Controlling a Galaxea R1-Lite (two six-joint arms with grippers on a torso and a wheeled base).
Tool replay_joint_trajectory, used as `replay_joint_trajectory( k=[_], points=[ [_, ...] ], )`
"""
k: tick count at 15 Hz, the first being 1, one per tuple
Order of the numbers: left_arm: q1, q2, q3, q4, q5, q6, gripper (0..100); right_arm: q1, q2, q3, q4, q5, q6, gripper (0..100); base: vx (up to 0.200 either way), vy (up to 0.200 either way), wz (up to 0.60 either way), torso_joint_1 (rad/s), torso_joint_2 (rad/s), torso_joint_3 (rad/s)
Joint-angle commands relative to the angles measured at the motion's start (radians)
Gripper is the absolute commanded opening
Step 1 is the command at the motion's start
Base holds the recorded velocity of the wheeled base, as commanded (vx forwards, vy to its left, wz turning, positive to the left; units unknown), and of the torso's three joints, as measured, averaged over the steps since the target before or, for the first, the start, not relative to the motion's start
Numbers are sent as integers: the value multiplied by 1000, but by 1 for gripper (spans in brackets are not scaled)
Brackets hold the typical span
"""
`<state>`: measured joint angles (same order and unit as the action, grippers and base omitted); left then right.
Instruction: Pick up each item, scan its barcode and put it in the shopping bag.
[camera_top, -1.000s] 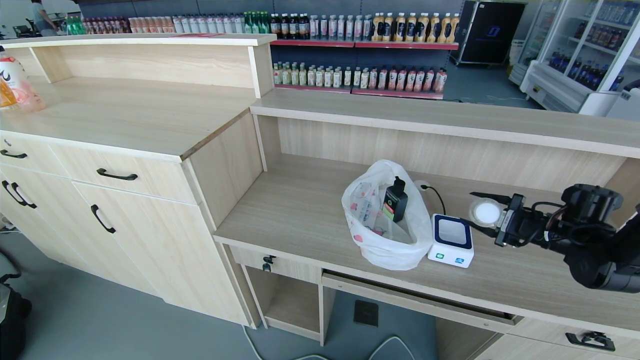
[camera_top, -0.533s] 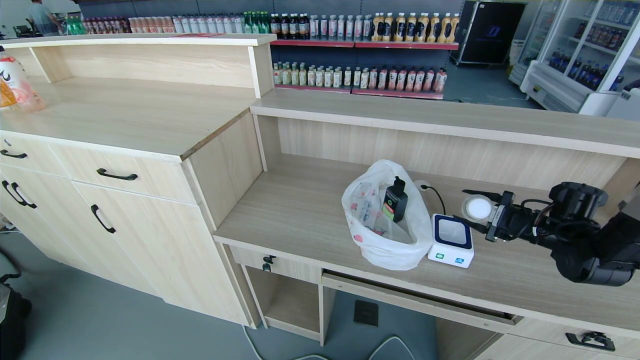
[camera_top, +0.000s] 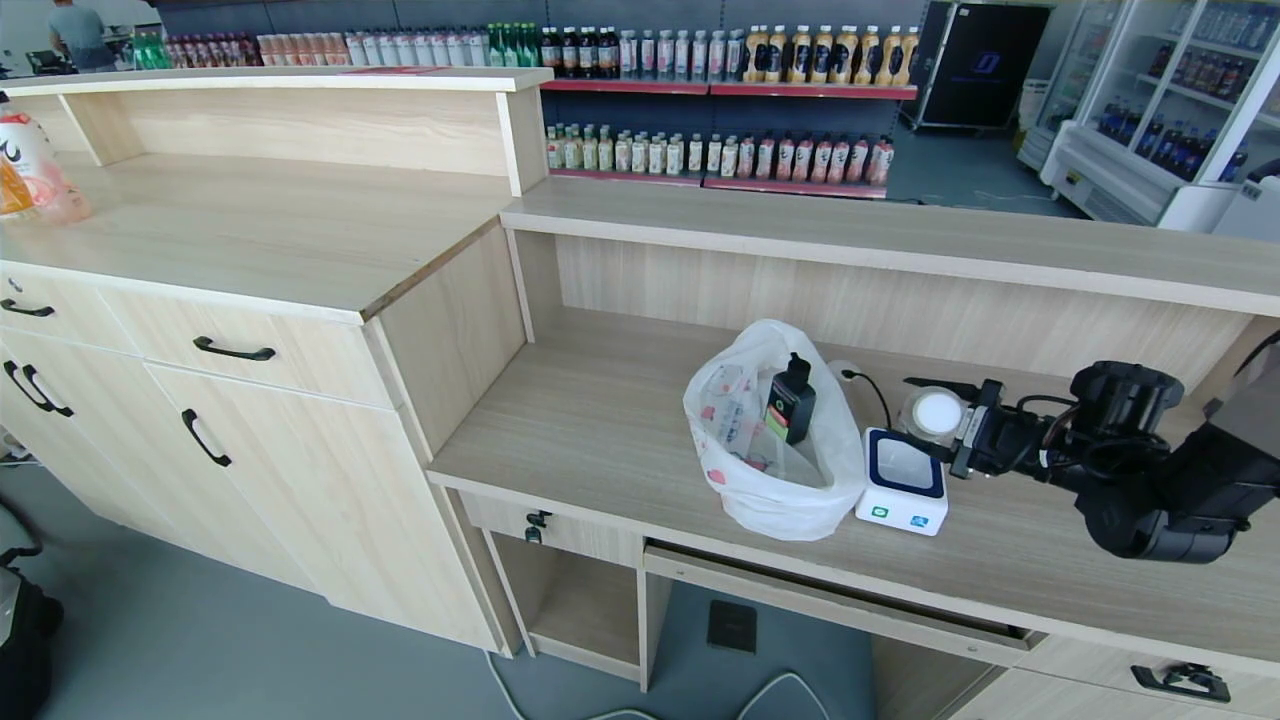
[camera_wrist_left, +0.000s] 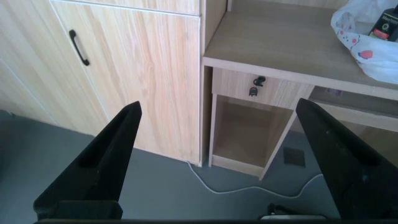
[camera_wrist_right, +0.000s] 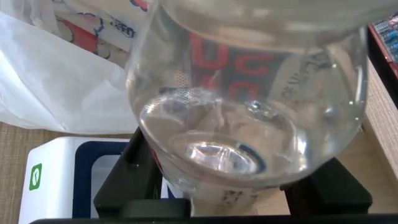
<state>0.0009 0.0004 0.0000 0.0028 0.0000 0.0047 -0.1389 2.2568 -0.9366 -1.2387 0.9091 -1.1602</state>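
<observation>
My right gripper (camera_top: 932, 415) is shut on a clear bottle (camera_top: 938, 411) with a white cap, held upright just above the desk, right behind the white barcode scanner (camera_top: 902, 480). In the right wrist view the bottle (camera_wrist_right: 249, 106) hangs over the scanner (camera_wrist_right: 68, 186) and in front of the shopping bag (camera_wrist_right: 62, 81). The white plastic shopping bag (camera_top: 775, 440) stands left of the scanner with a dark bottle (camera_top: 790, 400) and other packets inside. My left gripper (camera_wrist_left: 214, 165) is open, high over the floor beside the desk, and the bag (camera_wrist_left: 367, 37) lies off to one side.
A raised counter ledge (camera_top: 880, 235) runs behind the desk. A black cable (camera_top: 870, 390) lies between bag and scanner. An orange drink bottle (camera_top: 30, 160) stands on the higher counter at far left. Bare desk surface (camera_top: 590, 410) lies left of the bag.
My right arm has moved left with the clear bottle, bringing it from right of the scanner to just behind it. Bag and scanner have not moved.
</observation>
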Motion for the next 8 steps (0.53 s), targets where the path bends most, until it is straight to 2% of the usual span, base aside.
replay_joint_trajectory(
  k=[1,8],
  points=[
    [1,0,0,0,0,0,100,7,10,-16,-1,1,4,0,0,0,0,0,0,0],
    [1,0,0,0,0,0,100,27,33,-30,-30,1,28,0,0,0,0,0,0,0]
  ],
)
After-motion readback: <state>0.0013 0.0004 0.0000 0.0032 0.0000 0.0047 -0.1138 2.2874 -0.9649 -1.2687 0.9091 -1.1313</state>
